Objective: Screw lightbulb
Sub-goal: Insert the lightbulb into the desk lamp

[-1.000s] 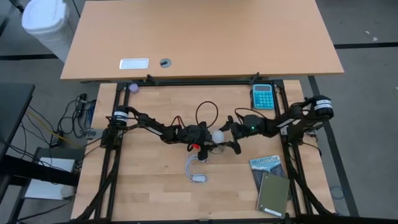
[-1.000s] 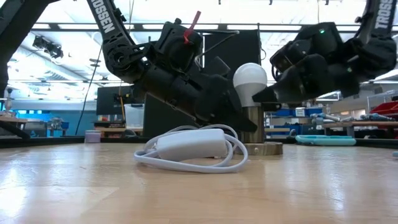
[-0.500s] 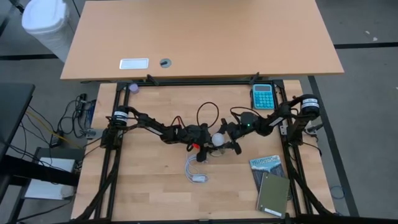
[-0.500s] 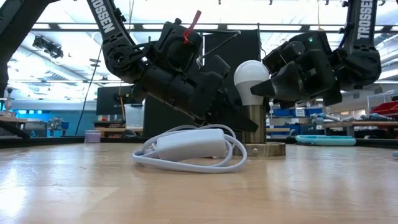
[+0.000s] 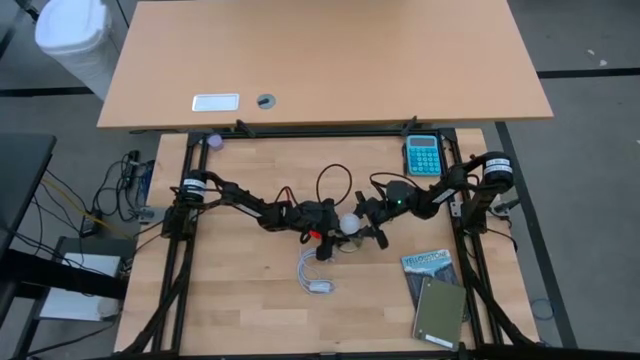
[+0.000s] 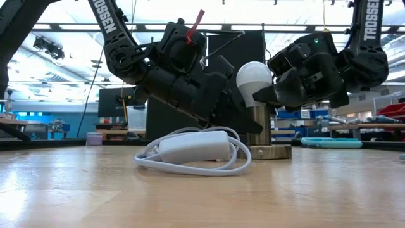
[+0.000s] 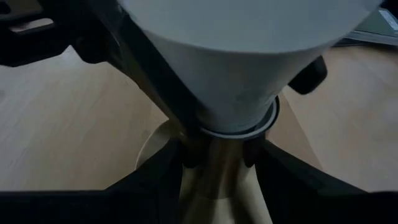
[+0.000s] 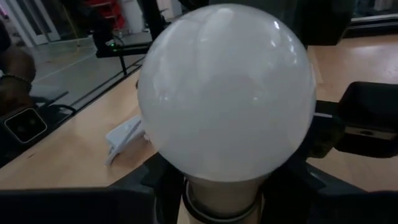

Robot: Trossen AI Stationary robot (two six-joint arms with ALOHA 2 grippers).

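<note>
1. From above, you see the table (image 5: pixel 250 310) with both arms meeting mid-table at the lightbulb (image 5: pixel 349 223). A calculator (image 5: pixel 421 156) lies far right, a booklet (image 5: pixel 432 293) near right; the near-left boards lie bare.
2. At table level, the bulb stands upright in its socket (image 6: pixel 261 136). The left gripper (image 6: pixel 237 120) clamps the socket; the right gripper (image 6: pixel 269 95) flanks the globe, and you can't tell whether it pinches. A white cord (image 6: pixel 193 152) coils nearer.

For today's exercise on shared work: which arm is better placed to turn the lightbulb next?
The right. The right gripper reaches the lightbulb globe, while the left gripper is clamped low on the socket stem, steadying it.
</note>
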